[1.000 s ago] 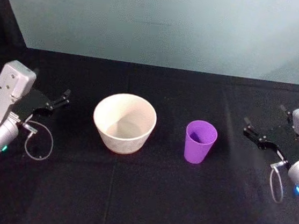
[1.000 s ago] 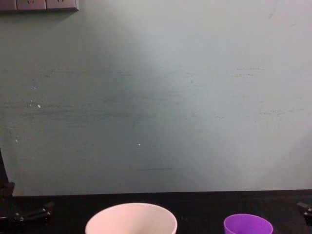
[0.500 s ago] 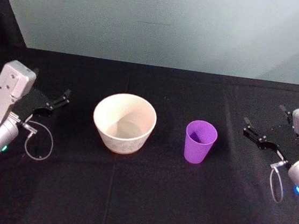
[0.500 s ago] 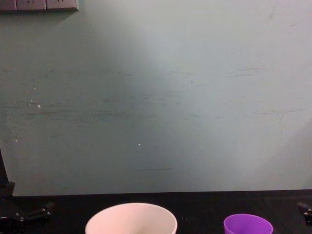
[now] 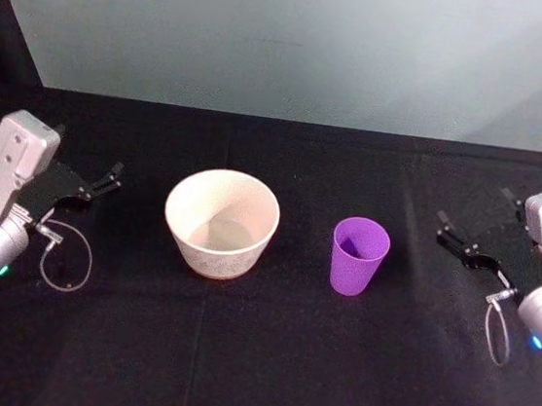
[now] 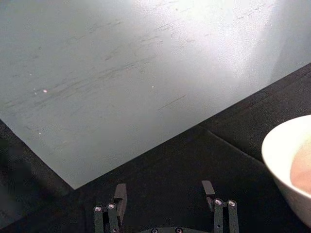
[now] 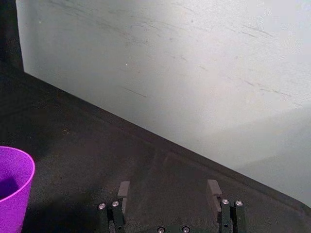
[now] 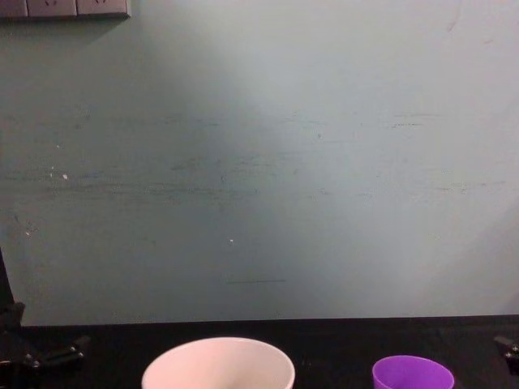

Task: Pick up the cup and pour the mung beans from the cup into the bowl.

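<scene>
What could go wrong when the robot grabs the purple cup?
The cup stands free, so the open right gripper to its right might knock it over. The bowl sits apart on the cup's left, so tipping too early could spill onto the black table. The left gripper is parked beyond the bowl.

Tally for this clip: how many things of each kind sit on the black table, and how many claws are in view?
cup, purple: 1
bowl, off-white: 1
claws, both open: 2 (left claw, right claw)
Total: 4
</scene>
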Controlling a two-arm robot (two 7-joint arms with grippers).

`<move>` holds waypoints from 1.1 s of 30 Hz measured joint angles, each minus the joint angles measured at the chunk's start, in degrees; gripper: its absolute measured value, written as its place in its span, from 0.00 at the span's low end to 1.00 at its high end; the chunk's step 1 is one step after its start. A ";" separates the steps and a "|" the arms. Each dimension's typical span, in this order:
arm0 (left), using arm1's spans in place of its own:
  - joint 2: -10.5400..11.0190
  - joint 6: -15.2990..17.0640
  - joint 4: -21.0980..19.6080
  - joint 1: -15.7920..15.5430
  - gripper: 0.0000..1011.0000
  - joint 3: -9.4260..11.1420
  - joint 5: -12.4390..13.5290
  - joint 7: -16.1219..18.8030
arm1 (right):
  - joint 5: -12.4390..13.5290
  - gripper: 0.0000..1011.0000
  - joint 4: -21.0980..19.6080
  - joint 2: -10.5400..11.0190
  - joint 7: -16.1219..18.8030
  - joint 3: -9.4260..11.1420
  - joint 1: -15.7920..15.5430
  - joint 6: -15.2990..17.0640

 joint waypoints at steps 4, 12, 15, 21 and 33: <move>0.00 0.00 0.00 0.00 0.99 0.00 0.00 0.00 | -0.03 0.99 0.00 -0.09 0.05 0.14 -0.04 0.00; 0.00 0.00 0.00 0.00 0.99 0.00 0.00 0.00 | 0.34 0.99 -0.01 -0.86 2.15 1.71 -1.24 -0.50; 0.00 0.00 0.00 0.00 0.99 0.00 0.00 0.00 | 0.42 0.99 -1.29 -0.46 2.68 2.42 -2.66 -0.56; 0.00 0.00 0.00 0.00 0.99 0.00 0.00 0.00 | 0.24 0.99 -4.34 0.95 3.29 3.41 -5.97 -0.26; 0.00 0.00 0.00 0.00 0.99 0.00 0.00 0.00 | -0.09 0.99 -9.44 2.84 6.73 4.60 -12.72 -0.72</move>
